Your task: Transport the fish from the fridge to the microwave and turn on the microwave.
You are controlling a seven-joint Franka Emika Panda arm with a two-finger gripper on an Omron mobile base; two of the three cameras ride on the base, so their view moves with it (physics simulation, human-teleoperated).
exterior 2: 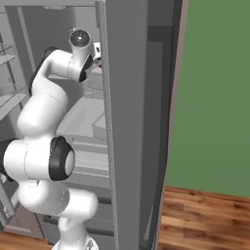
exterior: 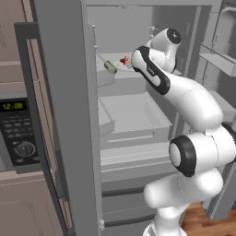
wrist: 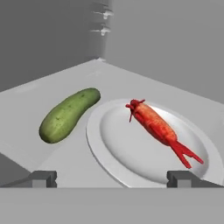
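A: Fish (wrist: 160, 127) on the white plate (wrist: 114, 153), on a shelf inside the fridge (exterior: 69, 110). Ahead of the gripper (wrist: 111, 178), off to the right of centre between the tips.

B: Long axis?

A: Slanted across the plate: head up near the plate's far rim, forked tail down near the right tip (wrist: 180, 177). Not square to the jaws, so probably needs a wrist turn and a shift right before closing.

B: Jaws?

A: Spread wide, nothing between them. Both tips low in the hand view, well apart, short of the plate's near rim.

B: Anything beside the plate?

A: Cucumber (wrist: 69, 114) just left of it, close to the rim; touching or not, hard to say. Clear of the fish.

B: From the base?

A: Left base view: a red speck of fish (exterior: 124, 60) just beside the arm's wrist, cucumber (exterior: 110, 67) left of it. Plate hard to pick out against the pale shelf. Fingers hidden behind the wrist there.

B: Right side?

A: Mostly the fridge door edge in front; a bit of red by the hand, too small to be sure.

B: Microwave?

A: Microwave (exterior: 18, 133) left of the fridge, cut off by the frame edge; display lit green, knob below it.
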